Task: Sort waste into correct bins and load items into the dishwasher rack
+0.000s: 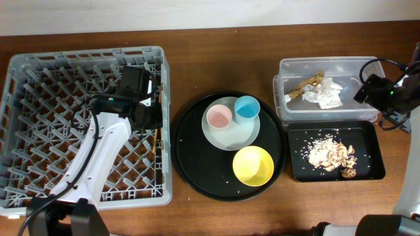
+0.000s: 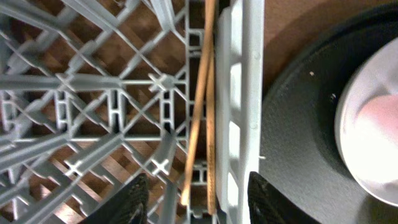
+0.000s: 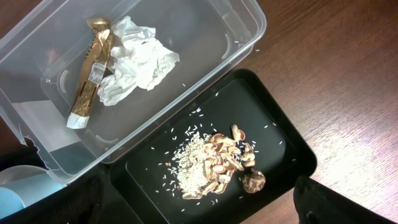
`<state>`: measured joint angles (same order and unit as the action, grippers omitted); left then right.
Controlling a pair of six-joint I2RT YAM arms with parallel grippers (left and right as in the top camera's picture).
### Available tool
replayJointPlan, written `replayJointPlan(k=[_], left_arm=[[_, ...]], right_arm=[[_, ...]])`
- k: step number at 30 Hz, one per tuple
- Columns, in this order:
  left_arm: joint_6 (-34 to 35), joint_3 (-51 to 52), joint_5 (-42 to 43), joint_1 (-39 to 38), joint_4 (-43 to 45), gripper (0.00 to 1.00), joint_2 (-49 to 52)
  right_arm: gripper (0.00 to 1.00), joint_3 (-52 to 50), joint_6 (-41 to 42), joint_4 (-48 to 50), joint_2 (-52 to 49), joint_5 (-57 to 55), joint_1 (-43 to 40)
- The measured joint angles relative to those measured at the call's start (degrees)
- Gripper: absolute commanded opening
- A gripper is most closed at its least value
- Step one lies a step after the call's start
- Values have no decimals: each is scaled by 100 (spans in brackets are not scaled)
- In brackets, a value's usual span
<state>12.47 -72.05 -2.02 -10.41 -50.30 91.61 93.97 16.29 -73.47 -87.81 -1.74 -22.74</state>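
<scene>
My left gripper (image 1: 149,118) is open over the right wall of the grey dishwasher rack (image 1: 39,98). The wooden chopsticks (image 2: 202,106) lie in the rack along that wall, between my spread fingers (image 2: 200,208). My right gripper (image 3: 199,214) is open and empty at the right end of the clear tub; the shallow black tray (image 3: 292,143) holds the food scraps (image 3: 217,165). The clear tub (image 3: 236,25) holds the paper wad (image 3: 137,65) and the wrapper strip (image 3: 90,74). The pink cup (image 1: 218,117) and blue cup (image 1: 247,109) stand on the white plate (image 1: 230,136), next to the yellow bowl (image 1: 253,165).
The plate and bowl sit on a large round black tray (image 1: 190,157) between the rack and the bins. The right arm (image 1: 394,92) reaches in from the table's right edge. Rice grains are scattered on the round tray.
</scene>
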Motion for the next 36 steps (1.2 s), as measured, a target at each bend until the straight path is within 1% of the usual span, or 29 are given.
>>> replayJointPlan(k=[1,3,6,7,8,10,12,13,15,17,18,19,20,21,22,24,27,29,33,36], left_arm=[[-2,-66,101,-7,-92,67,0],[7,-219,348,-37,-160,87,-50],[59,-433,933,-398,-70,87,-424],[83,-472,1047,-616,-52,85,-546],[133,-501,1161,-892,-33,71,-634],[238,-505,1244,-1274,81,55,-636],[365,-518,1327,-1655,225,33,-562],[431,-542,1344,-1727,208,29,-529],[509,-887,1388,-1928,70,28,-345],[505,-1285,1384,-2092,-173,18,-243],[472,-1508,1360,-2212,-203,17,-188],[466,-1648,1320,-2332,-179,18,-153],[428,-1751,1158,-2524,-127,23,-120],[424,-1770,962,-2699,-127,30,-76],[426,-1770,732,-2863,-133,32,0],[389,-1770,332,-3193,-133,32,302],[382,-1768,-118,-3488,-133,32,800],[382,-1768,-387,-3526,-129,32,1010],[382,-1777,-555,-3412,-94,32,1019],[433,-1941,-560,-3101,-393,34,935]], right_arm=[[99,0,-2,-2,0,2,0],[99,0,-2,0,0,2,0],[99,0,-2,0,0,0,0],[99,0,0,0,0,2,0],[99,0,-2,0,0,2,0],[99,0,-4,0,0,0,0],[99,0,2,0,0,2,0],[99,0,-2,0,0,2,0],[99,0,-2,0,0,0,0],[99,0,0,2,0,2,0],[99,0,4,-2,0,2,0],[99,0,-2,0,0,2,0],[99,0,-2,0,0,2,0],[99,0,-2,0,0,2,0],[99,0,0,0,0,0,0],[99,0,2,0,0,2,0],[99,0,0,0,0,2,0],[99,0,-4,0,0,2,0],[99,0,-2,0,0,2,0],[99,0,2,0,0,2,0]])
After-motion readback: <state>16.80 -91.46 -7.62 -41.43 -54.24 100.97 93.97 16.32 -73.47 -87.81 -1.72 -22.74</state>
